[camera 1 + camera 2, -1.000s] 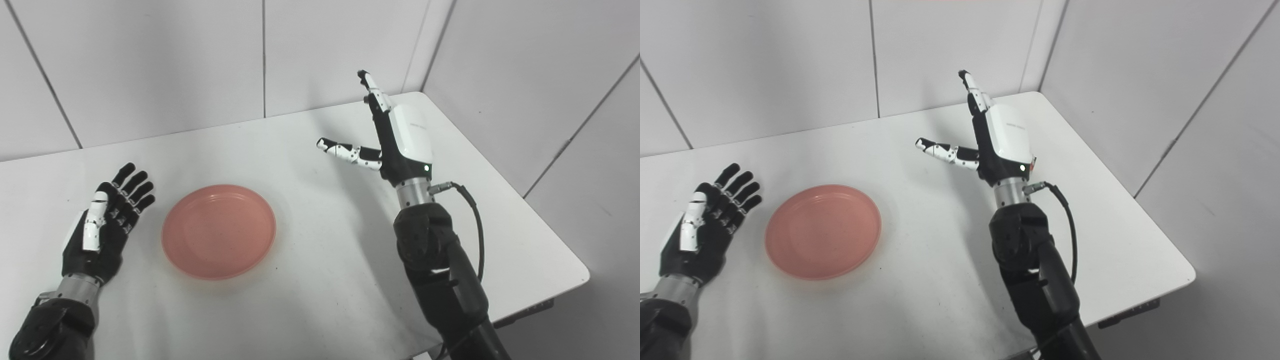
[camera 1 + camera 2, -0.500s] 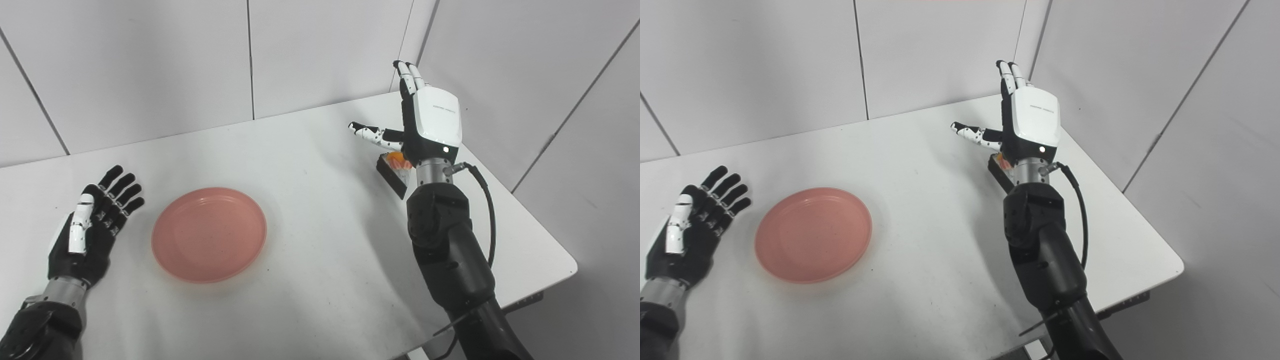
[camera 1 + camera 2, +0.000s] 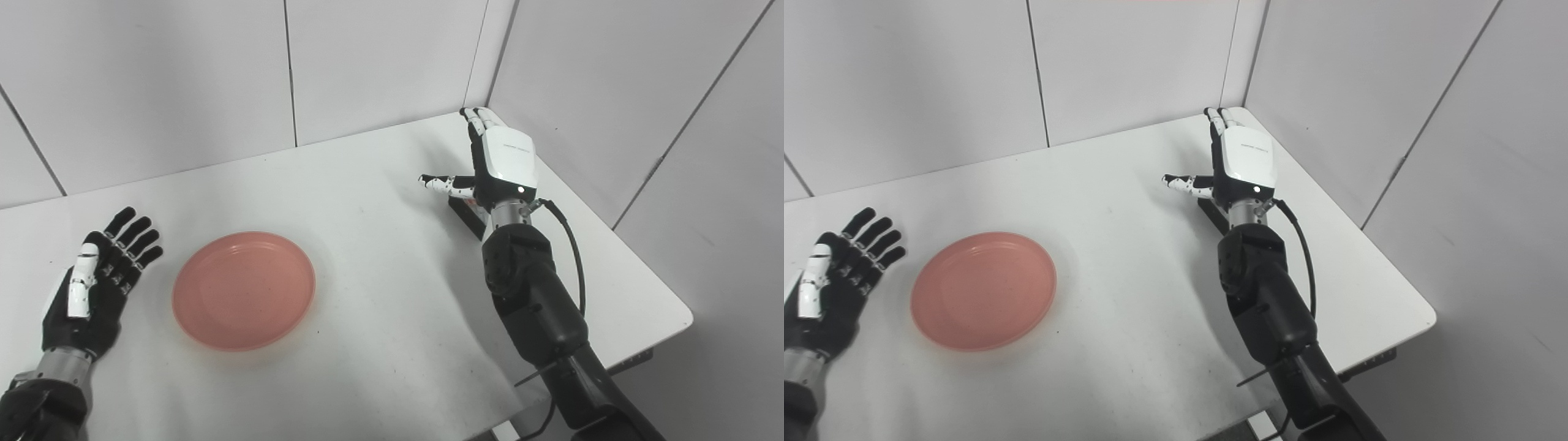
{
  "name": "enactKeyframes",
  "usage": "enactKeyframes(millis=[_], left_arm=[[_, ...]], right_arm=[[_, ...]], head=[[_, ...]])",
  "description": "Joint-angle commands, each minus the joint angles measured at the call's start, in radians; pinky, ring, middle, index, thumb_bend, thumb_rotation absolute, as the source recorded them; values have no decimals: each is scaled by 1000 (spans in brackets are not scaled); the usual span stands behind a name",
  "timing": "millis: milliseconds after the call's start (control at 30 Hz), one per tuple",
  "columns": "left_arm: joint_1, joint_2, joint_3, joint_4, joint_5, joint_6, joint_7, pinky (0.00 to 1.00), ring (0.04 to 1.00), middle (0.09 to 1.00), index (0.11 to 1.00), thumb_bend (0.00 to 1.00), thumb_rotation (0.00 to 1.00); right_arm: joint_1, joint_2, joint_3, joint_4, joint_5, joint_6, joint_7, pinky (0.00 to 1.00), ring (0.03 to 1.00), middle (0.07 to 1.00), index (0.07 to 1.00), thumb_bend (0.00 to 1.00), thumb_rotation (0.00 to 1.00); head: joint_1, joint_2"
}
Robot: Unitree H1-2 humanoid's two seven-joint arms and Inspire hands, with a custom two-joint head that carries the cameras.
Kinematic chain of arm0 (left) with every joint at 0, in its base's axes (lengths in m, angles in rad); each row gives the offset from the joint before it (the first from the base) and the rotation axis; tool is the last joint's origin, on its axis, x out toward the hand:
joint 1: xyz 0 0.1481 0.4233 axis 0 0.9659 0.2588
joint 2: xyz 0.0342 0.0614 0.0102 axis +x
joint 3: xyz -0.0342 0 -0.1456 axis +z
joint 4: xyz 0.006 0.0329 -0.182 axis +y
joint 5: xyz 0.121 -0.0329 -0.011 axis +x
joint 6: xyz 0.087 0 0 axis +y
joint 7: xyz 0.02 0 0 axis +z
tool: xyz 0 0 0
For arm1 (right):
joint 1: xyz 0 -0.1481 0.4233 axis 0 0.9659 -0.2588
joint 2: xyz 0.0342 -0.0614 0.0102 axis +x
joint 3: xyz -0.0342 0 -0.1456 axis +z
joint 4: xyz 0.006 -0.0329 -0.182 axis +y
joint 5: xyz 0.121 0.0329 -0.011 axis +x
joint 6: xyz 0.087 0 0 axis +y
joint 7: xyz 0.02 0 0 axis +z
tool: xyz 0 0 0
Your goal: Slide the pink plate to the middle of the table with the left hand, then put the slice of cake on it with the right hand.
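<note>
Since a second ago, swung rightward and lowered: right hand [image 3: 503,165], fingers together, thumb out, holding nothing, now over the cake slice [image 3: 463,211], mostly hidden beneath it near the right desk [image 3: 380,343] edge. Left hand [image 3: 92,288] palm-up, fingers apart, empty, just beside pink plate [image 3: 244,289], left of centre.

White table [image 3: 380,257] carries a pink plate [image 3: 244,290] and, seemingly, a dark cake slice [image 3: 463,213]
</note>
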Motion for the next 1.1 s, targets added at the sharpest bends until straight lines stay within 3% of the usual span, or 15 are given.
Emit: enactKeyframes(millis=[0,300,533,1067], left_arm=[[120,24,6,85,16,36,6,869,889,892,872,441,967],[126,24,4,71,12,38,1,881,896,900,882,442,973],[129,25,3,59,13,51,6,870,887,892,874,442,973],[135,26,3,41,12,62,7,875,890,893,873,448,959]], right_arm=[[-52,-34,1,16,10,-4,-36,652,833,914,863,842,535],[-81,-61,37,111,24,20,-47,642,820,918,857,850,527],[-76,-78,52,114,16,46,-33,656,825,916,854,850,527],[-55,-55,7,63,-60,55,89,657,830,924,860,849,561]], head=[[3,2],[3,9],[6,19],[2,33]])
